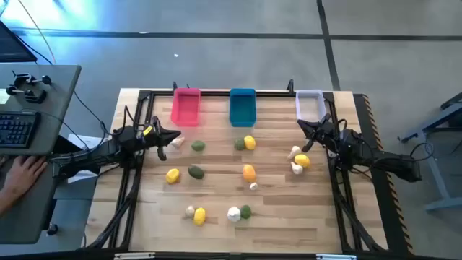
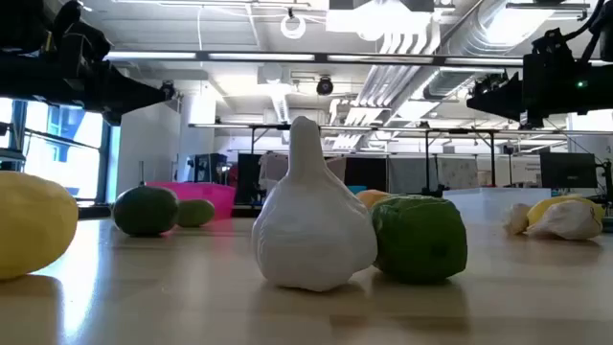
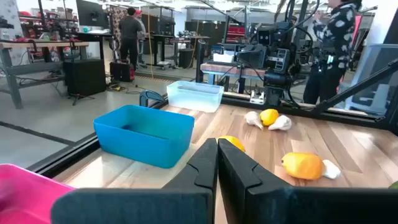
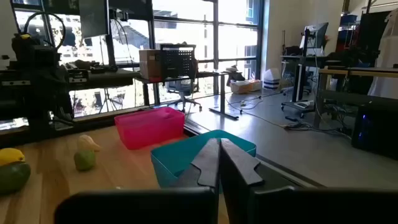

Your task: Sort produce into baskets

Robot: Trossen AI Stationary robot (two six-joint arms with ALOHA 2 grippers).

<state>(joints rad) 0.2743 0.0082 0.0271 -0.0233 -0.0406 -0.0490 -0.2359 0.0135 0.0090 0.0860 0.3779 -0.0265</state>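
Note:
Three baskets stand in a row at the table's far edge: pink [image 1: 186,107], blue [image 1: 242,107] and pale white [image 1: 309,104]. Toy produce lies scattered on the wood: yellow lemons [image 1: 172,175], dark green ones [image 1: 195,172] and white garlic [image 1: 234,213]. In the low view a garlic [image 2: 306,216] rests on its broad base next to a green one [image 2: 420,238]. My left gripper [image 1: 173,137] hovers shut over the table's left part, near the pink basket. My right gripper [image 1: 303,125] hovers shut just in front of the white basket. Both hold nothing.
A black frame [image 1: 216,92] rims the table. A cluster of a lemon and two garlics [image 1: 299,160] lies close under my right arm. A person's hand [image 1: 22,173] rests by a keyboard on a side desk at the left. People stand in the room beyond.

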